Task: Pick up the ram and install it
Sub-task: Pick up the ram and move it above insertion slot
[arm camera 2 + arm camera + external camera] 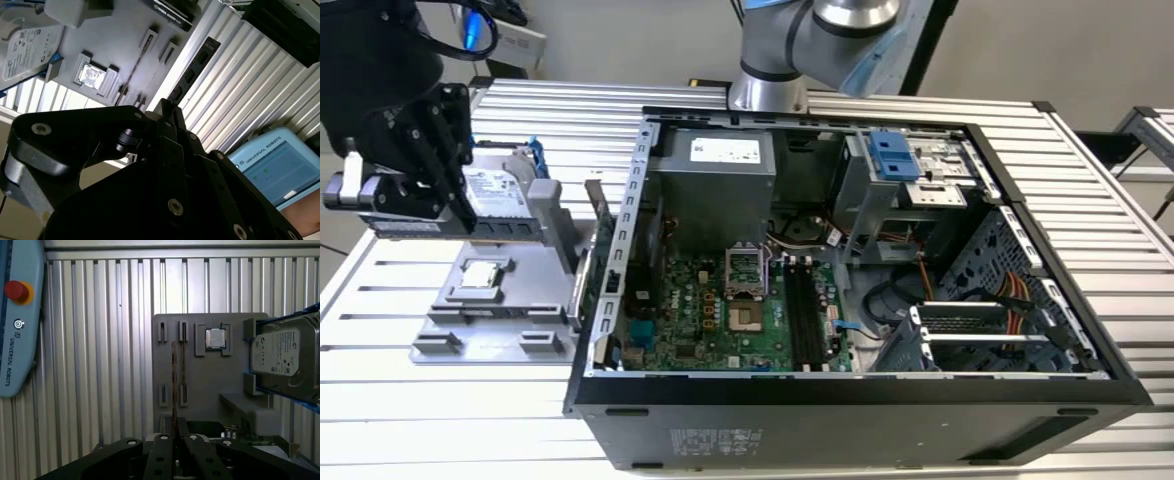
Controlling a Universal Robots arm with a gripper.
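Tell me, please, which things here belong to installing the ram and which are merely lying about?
Belongs to the job: ram, black slots on the motherboard, open computer case.
Lying about: square CPU chip, hard drive, teach pendant.

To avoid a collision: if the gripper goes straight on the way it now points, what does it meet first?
Probably the gray fixture, in line with the gripper in the first wrist view. Their distance is unclear.
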